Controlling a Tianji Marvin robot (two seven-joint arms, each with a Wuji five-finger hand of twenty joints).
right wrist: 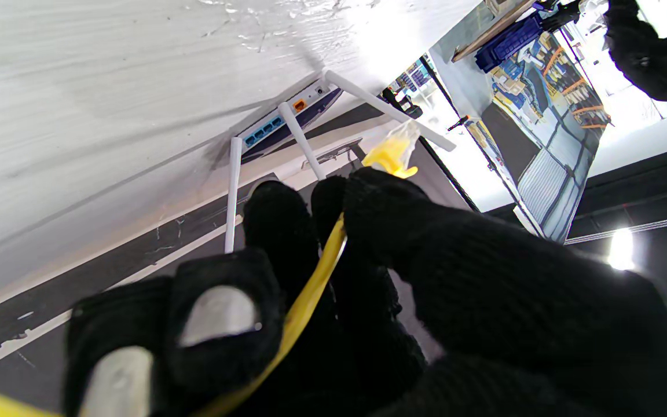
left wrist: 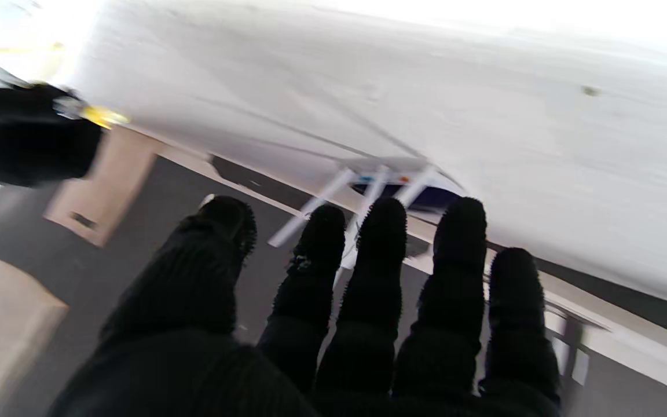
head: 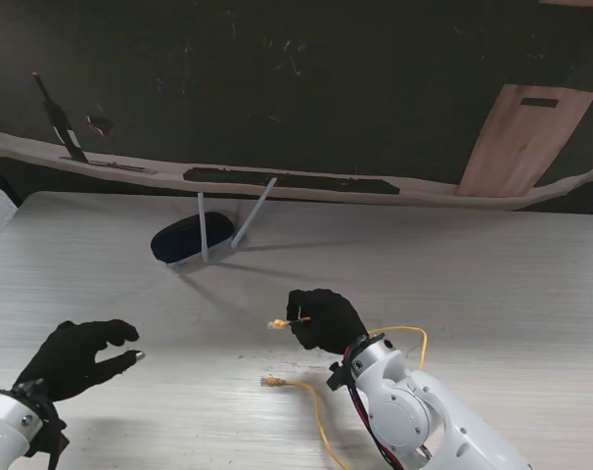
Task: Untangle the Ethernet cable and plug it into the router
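Left hand: the left hand (head: pixel 76 357) hovers over the counter (head: pixel 492 284) well to the left of the router and nearer to me than it; fingers spread, thumb apart, nothing held.
Router: the router (head: pixel 184 242) lies on the counter, dark top, white edge, with three white antennas (head: pixel 228 227) raised. The right wrist view shows its port face, a row of blue ports and one orange port (right wrist: pixel 299 105), turned toward the right hand. Nothing is plugged in.
Ethernet cable: the yellow Ethernet cable (head: pixel 321 421) lies to the right of the router and nearer to me. It loops behind the right wrist and trails off toward my edge of the counter. No knot is visible in the part shown; the rest is hidden by the arm.
Free plug: the second plug (head: pixel 271 382) rests on the counter, apart from both hands.
Right hand: the right hand (head: pixel 326 318) is clamped on the cable just behind the held plug (head: pixel 278 323), which sticks out toward the router, well short of the ports.
Progress: judged, untangling looks largely done; one end is gripped and raised.
Remaining: judged, carry the plug to a port, align it and seat it.
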